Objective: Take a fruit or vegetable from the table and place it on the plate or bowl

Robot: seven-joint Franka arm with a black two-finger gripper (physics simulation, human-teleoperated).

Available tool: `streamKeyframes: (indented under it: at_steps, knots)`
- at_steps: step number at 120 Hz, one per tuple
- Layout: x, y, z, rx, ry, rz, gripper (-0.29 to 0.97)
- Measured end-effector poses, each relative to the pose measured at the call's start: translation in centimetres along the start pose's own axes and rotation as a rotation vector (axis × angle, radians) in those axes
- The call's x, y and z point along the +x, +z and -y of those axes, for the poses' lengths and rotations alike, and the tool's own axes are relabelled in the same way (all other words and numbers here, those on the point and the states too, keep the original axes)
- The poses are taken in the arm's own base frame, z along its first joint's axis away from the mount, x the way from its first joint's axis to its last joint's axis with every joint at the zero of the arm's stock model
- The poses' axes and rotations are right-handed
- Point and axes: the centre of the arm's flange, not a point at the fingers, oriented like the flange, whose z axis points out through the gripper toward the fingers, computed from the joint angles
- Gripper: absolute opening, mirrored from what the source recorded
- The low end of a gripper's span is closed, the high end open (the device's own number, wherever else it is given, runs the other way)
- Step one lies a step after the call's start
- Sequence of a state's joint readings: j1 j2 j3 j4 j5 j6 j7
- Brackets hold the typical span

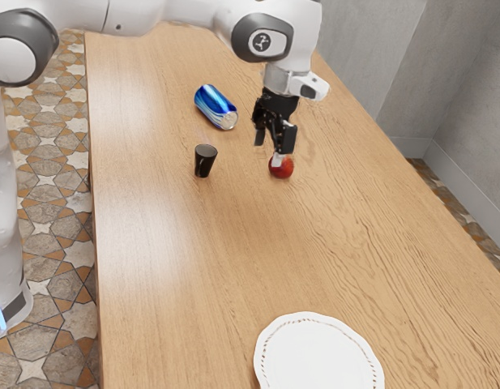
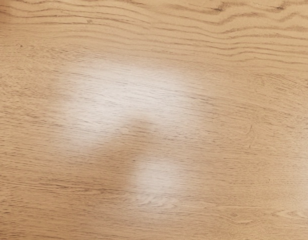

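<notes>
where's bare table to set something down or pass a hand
Widest bare wood: the table's middle, between the red fruit and the white plate. Also free: the strip past the fruit toward the exterior view's right. Crowded: the far end, where blue can, black cup, fruit and gripper cluster.

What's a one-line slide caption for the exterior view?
Franka gripper, open, just above a red fruit on the table; blue can and black cup nearby, white plate at the near edge.

The wooden table [image 1: 193, 267] holds a blue can [image 1: 215, 106] on its side, with a black cup [image 1: 205, 160] at its 6 o'clock. A red fruit [image 1: 281, 167] sits at the cup's 3 o'clock, and a white plate [image 1: 318, 352] at the fruit's 6.
</notes>
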State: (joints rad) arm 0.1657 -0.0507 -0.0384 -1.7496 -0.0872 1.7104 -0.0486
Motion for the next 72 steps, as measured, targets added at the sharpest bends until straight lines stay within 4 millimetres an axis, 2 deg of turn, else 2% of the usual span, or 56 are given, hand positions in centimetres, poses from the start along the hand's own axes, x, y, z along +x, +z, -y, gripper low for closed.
streamKeyframes:
  at_steps: [10,17,30,43,53,65,72]
  knots:
    - [-0.1,-0.5,5.0,0.015,-0.085,-0.006,0.68]
    - [-1.9,-0.4,7.4,0.016,-0.133,0.002,0.68]
    - [-6.4,1.6,9.3,0.001,-0.188,0.024,0.68]
    - [-10.5,-1.2,13.3,0.045,-0.313,-0.028,0.68]
    - [-12.0,-2.2,15.1,0.076,-0.375,-0.037,0.68]
    - [-13.6,-2.9,18.1,0.092,-0.443,-0.041,0.68]
    - [-13.9,-3.0,18.8,0.105,-0.45,-0.039,0.68]
